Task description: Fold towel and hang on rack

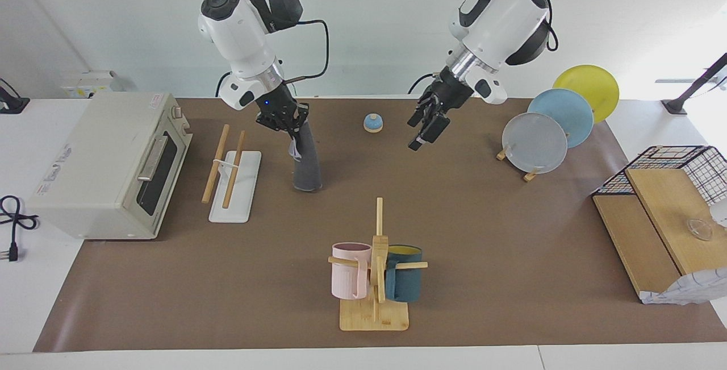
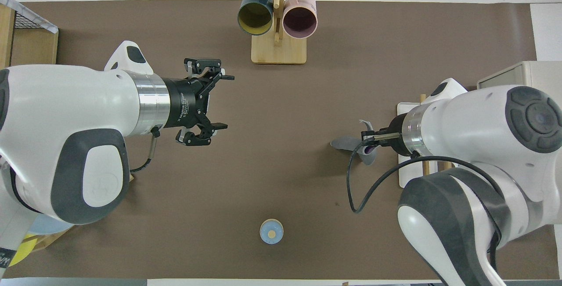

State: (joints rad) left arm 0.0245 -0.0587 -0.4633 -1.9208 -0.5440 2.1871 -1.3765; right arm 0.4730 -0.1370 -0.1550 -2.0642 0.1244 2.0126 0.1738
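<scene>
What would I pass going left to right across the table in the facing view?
Oven → rack → towel hanging from the shut right gripper → mug tree → open left gripper → plate stand → wire basket.
</scene>
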